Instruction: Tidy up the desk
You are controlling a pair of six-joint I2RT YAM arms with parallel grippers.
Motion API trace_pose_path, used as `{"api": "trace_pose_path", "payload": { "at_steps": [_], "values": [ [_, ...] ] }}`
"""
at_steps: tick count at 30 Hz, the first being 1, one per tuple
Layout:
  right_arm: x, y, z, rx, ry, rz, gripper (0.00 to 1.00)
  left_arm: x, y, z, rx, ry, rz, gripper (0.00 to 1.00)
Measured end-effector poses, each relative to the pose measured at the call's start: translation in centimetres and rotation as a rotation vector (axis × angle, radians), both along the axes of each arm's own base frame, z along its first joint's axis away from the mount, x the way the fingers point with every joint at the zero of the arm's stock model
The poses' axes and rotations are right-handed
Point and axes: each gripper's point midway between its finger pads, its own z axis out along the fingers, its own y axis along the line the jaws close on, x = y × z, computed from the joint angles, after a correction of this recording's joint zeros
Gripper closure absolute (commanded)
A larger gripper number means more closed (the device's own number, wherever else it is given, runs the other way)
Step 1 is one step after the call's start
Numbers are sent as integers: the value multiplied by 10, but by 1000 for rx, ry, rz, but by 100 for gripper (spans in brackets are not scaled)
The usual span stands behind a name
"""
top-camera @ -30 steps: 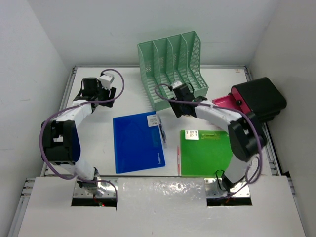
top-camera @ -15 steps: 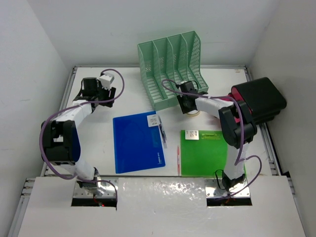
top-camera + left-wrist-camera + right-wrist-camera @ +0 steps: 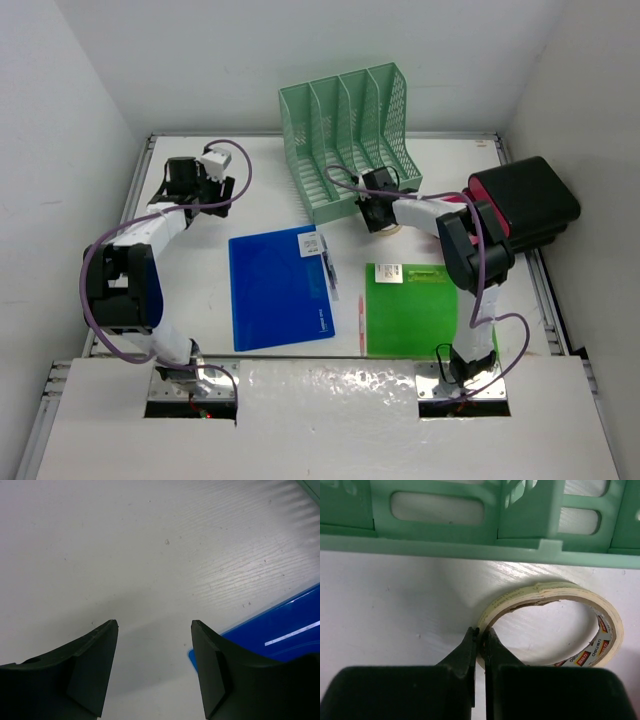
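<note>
On the white desk (image 3: 250,190) a cream tape roll (image 3: 552,625) lies just in front of the mint-green file rack (image 3: 345,135). My right gripper (image 3: 481,632) is shut on the roll's left wall, one finger inside the ring and one outside. From above, that gripper (image 3: 378,218) sits low by the rack's front edge with the tape roll (image 3: 392,228) under it. My left gripper (image 3: 155,625) hangs open over bare desk at the far left, nothing between its fingers; a corner of the blue folder (image 3: 280,635) shows beside it.
A blue folder (image 3: 278,290) and a green folder (image 3: 415,310) lie flat in front of the arm bases, a pink pen (image 3: 361,325) between them. A black and pink case (image 3: 522,200) stands at the right edge. The left gripper (image 3: 205,180) is near the back left rail.
My right gripper came down at the rack's front and closed on the tape roll. The left arm stayed still.
</note>
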Motion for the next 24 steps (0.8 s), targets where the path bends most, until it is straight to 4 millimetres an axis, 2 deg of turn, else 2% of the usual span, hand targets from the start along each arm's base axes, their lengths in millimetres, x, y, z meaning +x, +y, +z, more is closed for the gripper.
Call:
{"api": "trace_pose_path", "payload": {
  "at_steps": [3,6,9,13,16,19,20,24],
  "values": [
    [-8,-1,3,5,12,15,100,0,0,0,1,0,1,42],
    [-31,-4,23,26,32,37,100,0,0,0,1,0,1,42],
    [-37,3,74,97,-37,64,100,0,0,-1,0,1,1,42],
    [-40,10,155,200,-203,102,100,0,0,-4,0,10,0,42],
    [-42,6,193,231,-274,95,100,0,0,-6,0,15,0,42],
    [-35,-13,200,261,-267,31,100,0,0,-6,0,15,0,42],
    [-34,-22,196,271,-245,1,100,0,0,-6,-1,15,0,42],
    [-26,-79,173,275,-173,-172,100,0,0,-6,-1,15,-1,42]
  ]
}}
